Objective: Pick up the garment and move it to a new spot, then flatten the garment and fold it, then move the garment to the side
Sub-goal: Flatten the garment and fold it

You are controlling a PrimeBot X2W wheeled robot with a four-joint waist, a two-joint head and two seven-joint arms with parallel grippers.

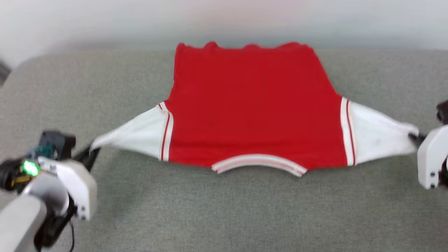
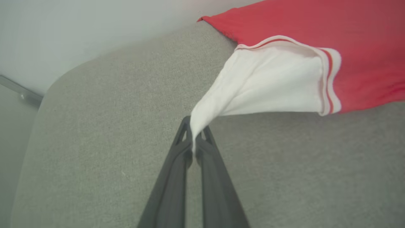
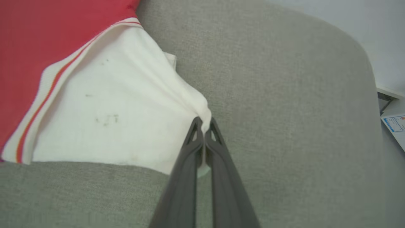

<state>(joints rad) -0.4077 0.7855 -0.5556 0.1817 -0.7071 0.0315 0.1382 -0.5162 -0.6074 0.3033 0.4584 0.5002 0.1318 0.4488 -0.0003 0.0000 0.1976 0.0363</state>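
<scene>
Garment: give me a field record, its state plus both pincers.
garment: spread out on grey surface, plain red side up
collar trim: striped, at the edge nearest the robot
left sleeve: white, pulled out to a point
right sleeve: white, pulled out to a point, faint dark marks
left pincer: shut on left sleeve tip
right pincer: shut on right sleeve tip
fold: not yet started

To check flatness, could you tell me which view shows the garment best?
The head view: the garment shows whole, stretched out by both sleeves. Each wrist view gives one white sleeve and some red body.
</scene>
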